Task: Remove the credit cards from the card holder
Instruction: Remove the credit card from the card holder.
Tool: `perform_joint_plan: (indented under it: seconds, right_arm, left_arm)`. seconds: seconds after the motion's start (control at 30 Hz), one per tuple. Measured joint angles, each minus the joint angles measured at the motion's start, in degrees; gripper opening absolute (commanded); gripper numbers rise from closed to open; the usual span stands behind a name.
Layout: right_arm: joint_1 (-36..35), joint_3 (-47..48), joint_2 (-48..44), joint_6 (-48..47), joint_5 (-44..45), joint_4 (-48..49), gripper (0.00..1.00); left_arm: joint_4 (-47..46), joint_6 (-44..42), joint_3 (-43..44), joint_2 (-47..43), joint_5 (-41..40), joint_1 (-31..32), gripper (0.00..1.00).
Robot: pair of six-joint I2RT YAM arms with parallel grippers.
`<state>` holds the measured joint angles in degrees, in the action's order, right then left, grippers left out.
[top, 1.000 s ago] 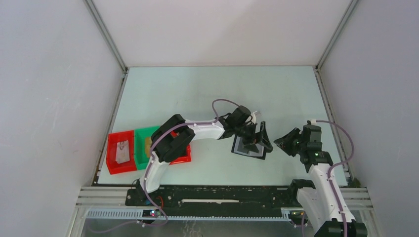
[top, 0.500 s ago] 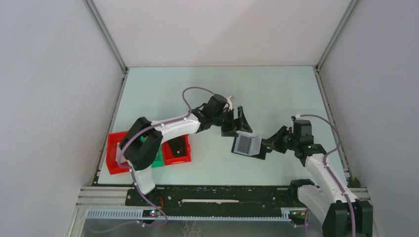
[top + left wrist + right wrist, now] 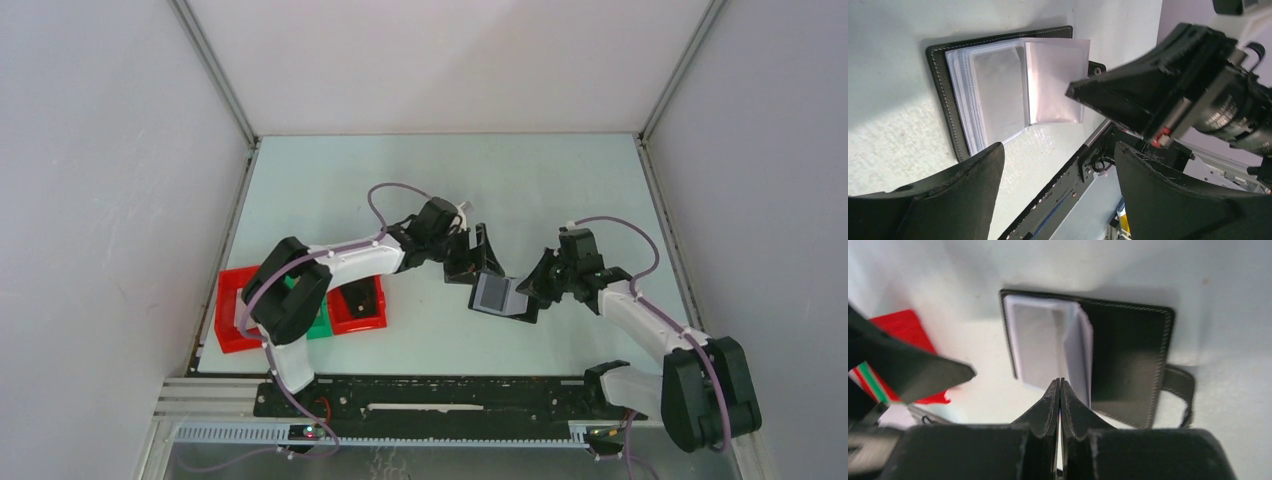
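The card holder [image 3: 512,305] lies open on the table, a black wallet with a stack of clear sleeves [image 3: 491,292]. One sleeve [image 3: 1055,80] stands lifted off the stack [image 3: 993,90]. My right gripper [image 3: 530,291] is shut, its tips [image 3: 1060,382] at that sleeve's free edge [image 3: 1083,352]; whether it pinches the sleeve I cannot tell. My left gripper [image 3: 478,262] hangs open just behind the holder [image 3: 943,75], with nothing in its jaws [image 3: 1058,150]. I cannot pick out any credit cards inside the sleeves. The holder's black panel [image 3: 1128,350] has a strap [image 3: 1183,390].
Red trays [image 3: 232,318] [image 3: 362,318] and a green tray [image 3: 320,327] stand at the near left, partly covered by the left arm [image 3: 300,290]. Grey walls close in both sides. The black base rail [image 3: 430,395] runs along the near edge.
The left gripper pulled back off the holder toward the far left. The right gripper moved left to the holder's right side and shut. One sleeve now stands lifted.
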<state>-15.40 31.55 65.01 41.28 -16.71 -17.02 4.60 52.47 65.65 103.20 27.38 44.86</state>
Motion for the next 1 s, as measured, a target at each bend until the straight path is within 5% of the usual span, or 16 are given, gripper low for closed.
perform_joint_plan:
  seconds: [0.4, 1.0]
  right_arm:
    - [3.78, -0.07, 9.35, -2.47, 7.58, -0.66, 0.05]
    - [4.55, -0.24, 9.14, -3.37, 8.26, -0.31, 0.05]
  left_arm:
    - [-0.35, -0.66, 0.09, 6.95, 1.36, 2.05, 0.89]
    - [3.23, -3.32, 5.99, 9.42, 1.49, 3.23, 0.88]
